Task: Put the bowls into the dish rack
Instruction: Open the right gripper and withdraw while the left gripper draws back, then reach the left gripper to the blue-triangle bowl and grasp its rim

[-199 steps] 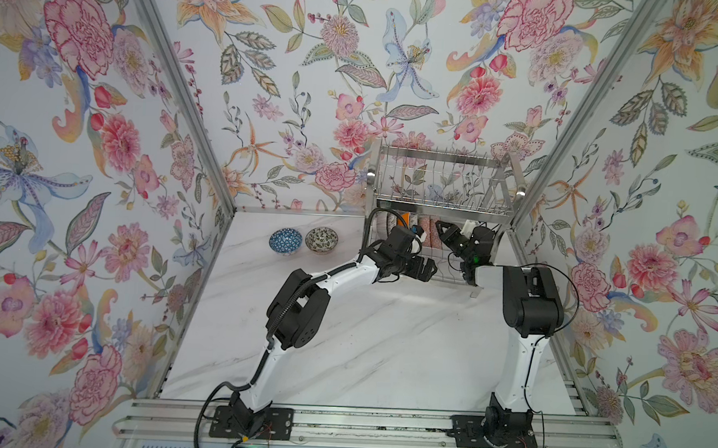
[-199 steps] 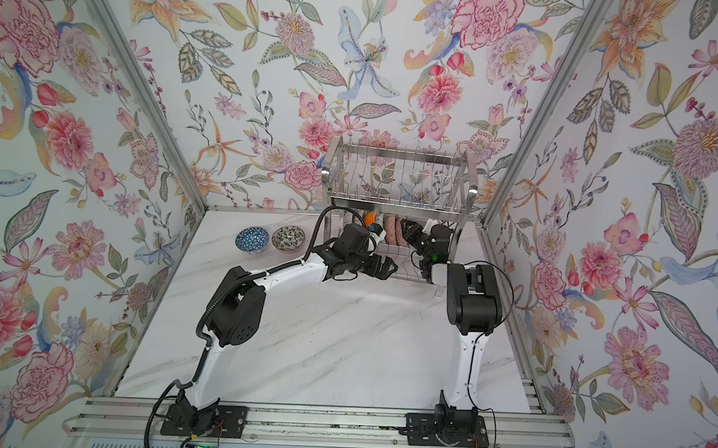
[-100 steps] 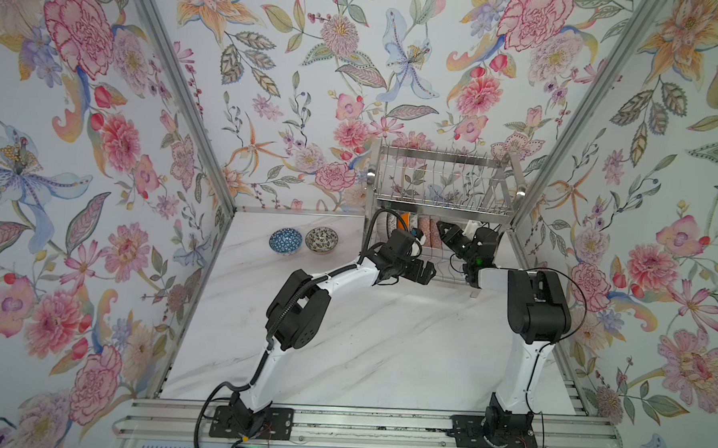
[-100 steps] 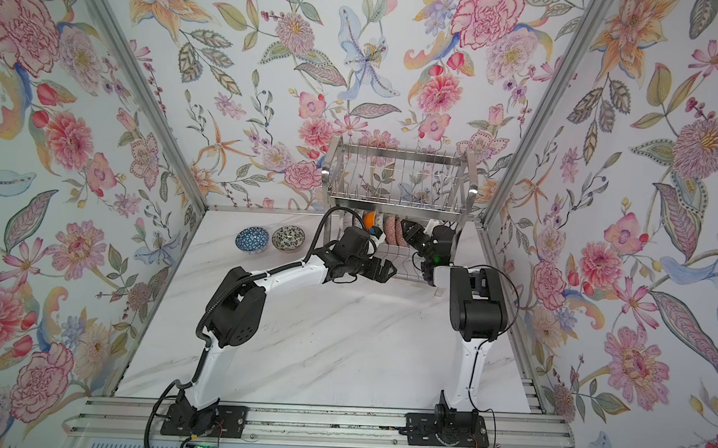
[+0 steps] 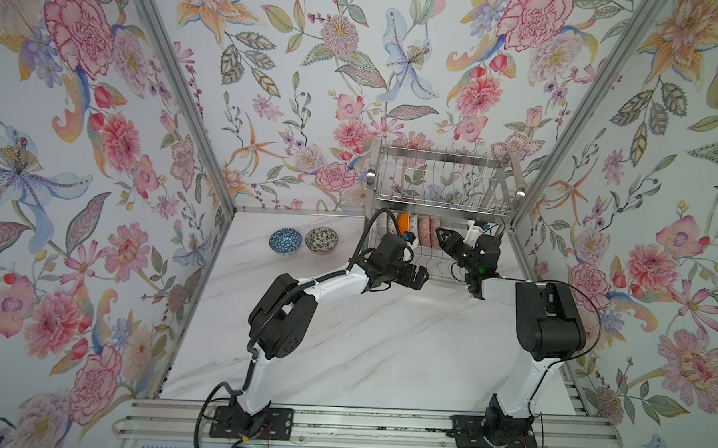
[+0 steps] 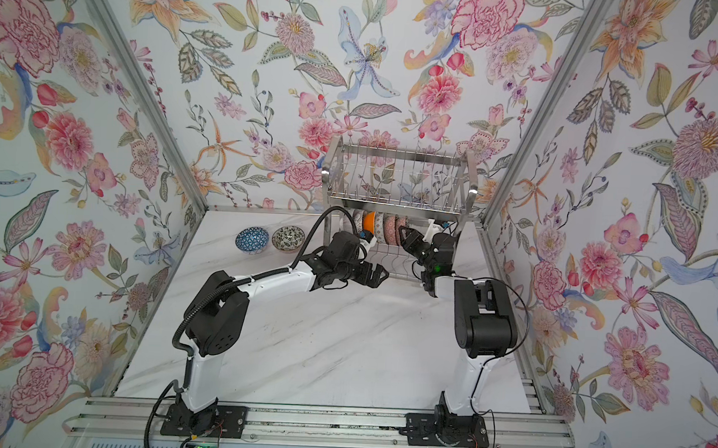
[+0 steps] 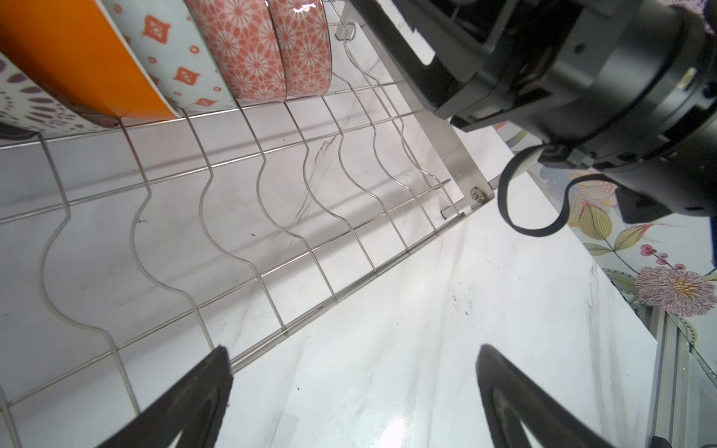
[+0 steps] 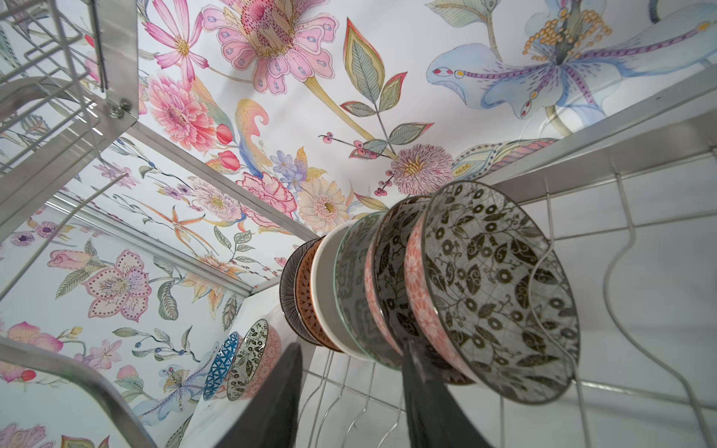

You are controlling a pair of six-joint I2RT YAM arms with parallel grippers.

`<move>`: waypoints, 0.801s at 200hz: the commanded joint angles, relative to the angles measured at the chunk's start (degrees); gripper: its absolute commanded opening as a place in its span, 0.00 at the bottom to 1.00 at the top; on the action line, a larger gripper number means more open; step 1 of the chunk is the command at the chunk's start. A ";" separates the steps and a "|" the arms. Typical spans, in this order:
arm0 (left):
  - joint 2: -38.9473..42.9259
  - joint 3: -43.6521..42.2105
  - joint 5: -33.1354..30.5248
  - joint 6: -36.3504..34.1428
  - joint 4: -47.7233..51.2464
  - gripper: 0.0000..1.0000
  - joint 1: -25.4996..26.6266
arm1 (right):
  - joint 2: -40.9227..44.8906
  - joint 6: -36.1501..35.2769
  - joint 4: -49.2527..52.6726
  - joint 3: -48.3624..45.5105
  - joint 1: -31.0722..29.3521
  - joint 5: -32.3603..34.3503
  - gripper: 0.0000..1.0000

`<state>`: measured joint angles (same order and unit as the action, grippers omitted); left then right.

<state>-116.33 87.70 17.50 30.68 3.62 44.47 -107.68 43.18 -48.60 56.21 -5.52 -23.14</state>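
found six bowls (image 8: 351,294) standing on edge, packed in a row in the lower tier of the dish rack (image 5: 438,174), toward its left end in both top views; saw two more, a blue bowl (image 5: 285,241) and a black-and-white bowl (image 5: 321,240), sitting upright side by side on the counter (image 5: 385,338), left of the rack; noted the right fingers (image 5: 446,239) parted and gripping nothing, one tip just beside the rim of the end bowl (image 8: 500,291); noted the left fingers (image 5: 418,276) spread wide and empty, hanging over the counter just in front of the lower tier
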 commanded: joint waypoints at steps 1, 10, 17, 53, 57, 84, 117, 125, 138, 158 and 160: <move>4.04 -4.00 -1.38 0.52 -2.86 0.99 0.71 | 4.02 -2.93 1.05 -2.30 -1.11 0.92 0.46; 5.30 -5.46 -1.65 0.61 -3.48 0.99 0.71 | 5.20 -3.57 1.83 -3.24 -1.54 1.31 0.47; 6.27 -6.82 -1.93 0.67 -3.84 0.99 0.71 | 6.10 -4.24 2.43 -3.90 -1.98 1.59 0.48; 11.50 -13.42 -3.93 -0.03 -5.06 0.99 0.75 | 10.20 -7.83 5.82 -6.69 -4.59 2.80 0.54; 12.14 -14.06 -4.27 -0.21 -5.06 0.99 0.69 | 10.60 -8.41 6.35 -6.80 -4.94 2.98 0.55; 16.58 -17.53 -5.95 -1.69 -3.08 0.99 0.53 | 13.75 -12.39 11.25 -7.62 -7.66 4.35 0.64; 22.43 -20.49 -8.93 -3.73 0.97 0.99 -1.52 | 16.69 -16.44 15.39 -8.01 -10.99 5.79 0.84; 23.96 -21.04 -9.61 -4.01 1.91 0.99 -2.57 | 17.31 -17.32 16.21 -8.02 -11.76 6.12 0.87; 26.27 -22.23 -10.35 -4.46 3.11 0.99 -4.74 | 18.25 -18.85 17.81 -7.84 -13.10 6.52 0.92; 30.66 -23.94 -10.52 -4.39 4.61 0.99 -9.40 | 19.45 -21.73 20.17 -7.43 -15.71 7.45 0.99; 31.00 -24.12 -10.41 -4.39 4.75 0.99 -9.99 | 19.57 -22.00 20.49 -7.29 -15.96 7.57 0.99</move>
<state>-90.04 65.63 9.56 27.73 4.80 39.83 -90.45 26.55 -32.91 48.64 -18.98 -17.52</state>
